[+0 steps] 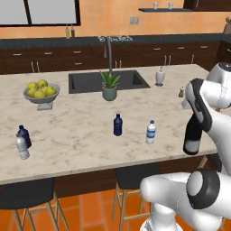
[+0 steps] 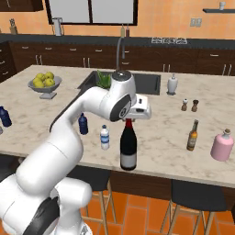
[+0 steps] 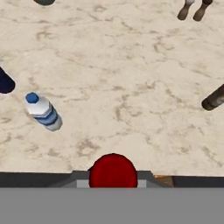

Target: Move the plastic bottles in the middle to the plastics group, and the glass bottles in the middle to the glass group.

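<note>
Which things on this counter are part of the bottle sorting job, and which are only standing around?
Job:
- wine bottle, gripper shut on its neck
- slim blue bottle
- clear bottle with blue cap
- plastics pair
- amber bottle
- pink bottle

Standing around:
- fruit bowl
- potted plant
- salt and pepper shakers
- white dispenser

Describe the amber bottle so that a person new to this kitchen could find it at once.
On the marble island counter, look toward its right end, near the front edge. The amber bottle stands upright beside a pink round bottle. It is slim, brown glass with a dark neck, unlike its squat pink neighbour.
</note>
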{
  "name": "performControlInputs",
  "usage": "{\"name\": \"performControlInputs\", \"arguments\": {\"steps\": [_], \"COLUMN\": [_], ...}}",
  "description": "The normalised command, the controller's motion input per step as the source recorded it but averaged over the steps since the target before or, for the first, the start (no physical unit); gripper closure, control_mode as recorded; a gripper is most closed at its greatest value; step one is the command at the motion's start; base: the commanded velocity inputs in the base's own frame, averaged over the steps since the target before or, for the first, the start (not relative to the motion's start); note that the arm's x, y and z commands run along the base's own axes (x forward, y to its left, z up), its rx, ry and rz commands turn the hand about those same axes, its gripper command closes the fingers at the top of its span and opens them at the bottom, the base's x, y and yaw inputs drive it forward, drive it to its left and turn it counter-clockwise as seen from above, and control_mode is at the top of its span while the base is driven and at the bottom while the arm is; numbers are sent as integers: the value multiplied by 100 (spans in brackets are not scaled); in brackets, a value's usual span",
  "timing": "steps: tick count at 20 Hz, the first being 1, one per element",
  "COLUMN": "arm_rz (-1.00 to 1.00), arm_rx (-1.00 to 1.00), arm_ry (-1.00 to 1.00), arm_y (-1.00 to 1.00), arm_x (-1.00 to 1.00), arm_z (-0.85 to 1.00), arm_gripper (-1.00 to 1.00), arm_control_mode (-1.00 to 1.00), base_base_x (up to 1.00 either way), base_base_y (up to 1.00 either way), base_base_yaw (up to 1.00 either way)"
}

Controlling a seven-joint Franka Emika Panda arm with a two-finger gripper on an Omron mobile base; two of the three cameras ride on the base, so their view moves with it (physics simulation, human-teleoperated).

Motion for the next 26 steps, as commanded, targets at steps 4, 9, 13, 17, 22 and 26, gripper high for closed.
{"name": "performControlInputs", "arguments": {"steps": [4,9,13,17,22,26], "arm_rz": [-1,0,0,0,0,-4], "arm_rx": [0,0,0,0,3,0], "arm_ry": [0,0,0,0,-15,-11], "arm_y": [-77,-69,-66,-75,-64,-37], "arm_x": [23,38,44,40,32,31], "arm_z": [0,0,0,0,0,-7], "arm_gripper": [100,100,100,100,100,100], "arm_control_mode": [-100,-100,-100,-100,-100,-100], "base_base_x": [0,0,0,0,0,0], "base_base_y": [0,0,0,0,0,0], "base_base_yaw": [0,0,0,0,0,0]}}
